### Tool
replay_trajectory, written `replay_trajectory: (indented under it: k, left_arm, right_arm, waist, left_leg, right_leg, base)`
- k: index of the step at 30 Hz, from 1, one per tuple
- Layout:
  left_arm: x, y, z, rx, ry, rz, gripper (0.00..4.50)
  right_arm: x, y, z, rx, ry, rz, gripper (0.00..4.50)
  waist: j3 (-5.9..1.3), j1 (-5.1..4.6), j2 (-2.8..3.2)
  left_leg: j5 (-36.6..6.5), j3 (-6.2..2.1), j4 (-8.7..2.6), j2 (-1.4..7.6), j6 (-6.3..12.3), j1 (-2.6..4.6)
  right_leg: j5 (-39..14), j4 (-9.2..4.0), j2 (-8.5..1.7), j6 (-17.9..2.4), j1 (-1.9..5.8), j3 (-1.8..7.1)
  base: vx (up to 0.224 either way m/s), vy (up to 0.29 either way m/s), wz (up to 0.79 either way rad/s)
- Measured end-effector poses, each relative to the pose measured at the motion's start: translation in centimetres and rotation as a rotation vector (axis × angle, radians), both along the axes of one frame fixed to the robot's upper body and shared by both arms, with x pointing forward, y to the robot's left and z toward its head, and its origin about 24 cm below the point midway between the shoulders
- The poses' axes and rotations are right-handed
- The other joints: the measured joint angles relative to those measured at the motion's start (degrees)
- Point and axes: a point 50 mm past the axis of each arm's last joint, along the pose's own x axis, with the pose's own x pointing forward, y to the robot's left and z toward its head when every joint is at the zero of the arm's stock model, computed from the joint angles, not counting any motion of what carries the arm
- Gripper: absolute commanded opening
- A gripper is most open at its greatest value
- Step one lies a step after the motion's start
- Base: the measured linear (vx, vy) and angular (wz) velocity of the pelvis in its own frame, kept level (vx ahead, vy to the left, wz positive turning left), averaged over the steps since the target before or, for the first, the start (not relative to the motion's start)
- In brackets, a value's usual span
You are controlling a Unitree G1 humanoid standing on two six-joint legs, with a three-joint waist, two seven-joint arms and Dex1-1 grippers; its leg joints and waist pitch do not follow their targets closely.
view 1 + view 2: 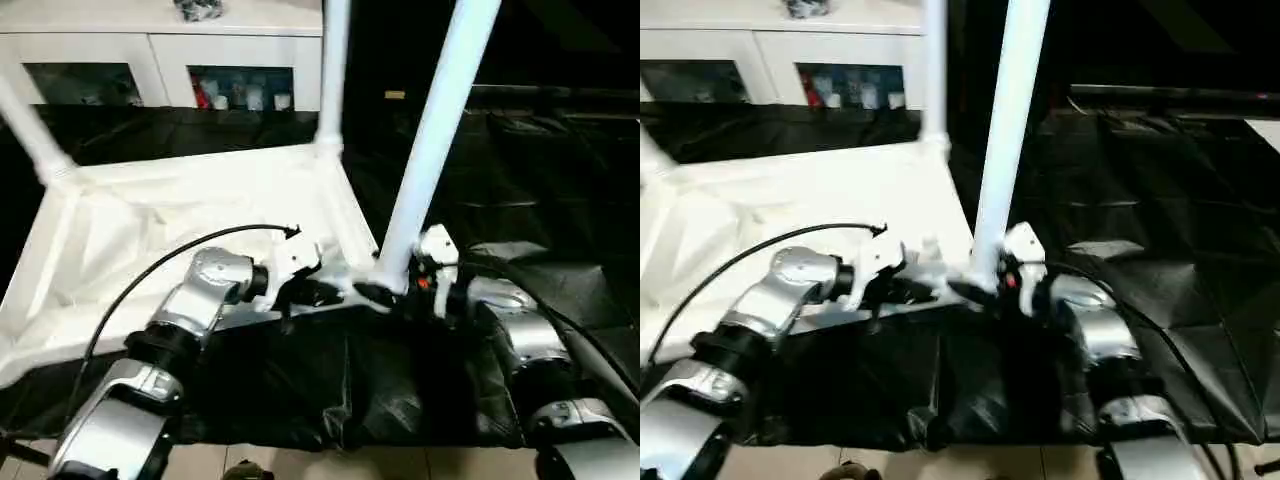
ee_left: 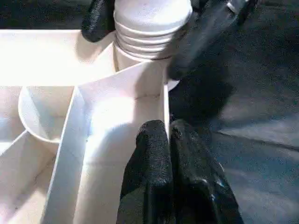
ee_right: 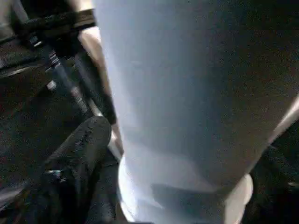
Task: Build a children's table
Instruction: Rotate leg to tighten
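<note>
The children's table lies upside down on the black work table, its white ribbed underside (image 1: 120,230) facing up. Three white legs stand in corner sockets: far left (image 1: 30,130), far right (image 1: 335,70) and near right (image 1: 440,130). My right gripper (image 1: 395,288) is open around the base of the near right leg, one black finger (image 2: 205,32) on each side of its ribbed collar (image 2: 149,37). My left gripper (image 2: 168,135) is shut, its tips pressed together at the rim wall (image 2: 165,100) just beside that corner socket. The near left corner is hidden behind my left arm.
The black cloth of the work table (image 1: 560,200) spreads to the right and hangs over the front edge (image 1: 350,400). A white cabinet with glass doors (image 1: 160,60) stands behind. A black cable (image 1: 150,270) arcs over my left forearm.
</note>
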Motion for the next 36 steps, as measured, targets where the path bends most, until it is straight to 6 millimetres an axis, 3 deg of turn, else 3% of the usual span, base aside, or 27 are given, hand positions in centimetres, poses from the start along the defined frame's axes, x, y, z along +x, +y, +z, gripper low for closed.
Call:
replay_trajectory:
  k: [8, 16, 22, 25, 29, 30, 33, 36]
  left_arm:
    - [-0.7, 1.2, 0.3, 0.026, 0.046, -0.089, 0.0]
    - [-0.8, 1.1, 0.3, 0.027, 0.048, -0.093, 0.0]
    - [0.5, 0.1, -0.1, 0.024, -0.005, 0.086, 0.0]
    - [1.7, -1.9, -0.1, 0.034, -0.04, 0.223, 0.0]
    - [2.2, -3.5, -0.3, 0.015, -0.039, 0.322, 0.0]
    - [2.2, -3.7, -0.3, 0.013, -0.043, 0.335, 0.0]
    - [2.2, -3.9, -0.3, 0.014, -0.052, 0.339, 0.0]
    - [2.1, -4.0, -0.4, 0.015, -0.062, 0.324, 0.0]
  right_arm:
    - [-1.1, 0.1, 0.4, -0.027, 0.03, 0.155, 2.91]
    - [-1.4, 0.5, 0.3, -0.014, 0.039, 0.156, 2.76]
    - [0.5, 1.1, -0.5, 0.014, 0.021, -0.157, 2.75]
    - [2.3, 1.6, -0.7, 0.019, 0.016, -0.423, 2.75]
    - [3.3, 2.2, -0.8, 0.013, 0.019, -0.613, 2.75]
    - [3.4, 2.3, -0.7, 0.014, 0.02, -0.637, 2.75]
    - [3.5, 2.4, -0.8, 0.021, 0.012, -0.66, 3.45]
    - [3.4, 2.6, -0.9, 0.024, 0.0, -0.647, 3.53]
  waist:
    - [0.02, 0.2, -0.03]
    - [0.01, 0.35, -0.04]
    - [-0.09, -0.32, -0.2]
    - [-0.07, -1.18, -0.22]
    - [-0.09, -1.43, -0.24]
    - [-0.1, -1.41, -0.23]
    - [-0.13, -1.38, -0.24]
    - [-0.15, -1.39, -0.28]
  left_leg:
    - [0.0, 0.0, -0.01, 0.0, 0.0, -0.04]
    - [0.0, 0.0, 0.01, -0.01, 0.0, -0.03]
    - [0.0, 0.0, 0.07, -0.04, -0.02, 0.28]
    - [0.01, 0.0, 0.05, -0.1, -0.04, 0.29]
    - [0.01, 0.0, 0.06, -0.12, -0.03, 0.34]
    - [0.02, 0.0, 0.05, -0.12, -0.03, 0.33]
    - [0.01, 0.0, 0.04, -0.12, -0.03, 0.34]
    - [0.02, 0.0, 0.04, -0.12, -0.03, 0.31]
  right_leg:
    - [-0.01, -0.02, 0.0, 0.02, 0.0, 0.0]
    - [-0.01, 0.0, -0.01, 0.02, 0.02, 0.01]
    - [0.09, 0.06, -0.03, -0.09, 0.26, 0.06]
    - [0.03, -0.05, -0.07, 0.1, 0.26, 0.07]
    - [0.09, -0.05, -0.09, 0.1, 0.31, 0.09]
    - [0.15, -0.05, -0.09, 0.02, 0.32, 0.08]
    - [0.26, -0.05, -0.09, -0.16, 0.35, 0.07]
    - [0.27, -0.08, -0.09, -0.17, 0.34, 0.08]
  base:
    - [0.0, 0.0, 0.0]
    - [0.0, 0.0, 0.0]
    - [0.0, 0.0, 0.0]
    - [0.0, 0.0, 0.0]
    - [0.0, 0.0, 0.0]
    - [0.0, 0.0, 0.0]
    - [0.0, 0.0, 0.0]
    - [0.0, 0.0, 0.0]
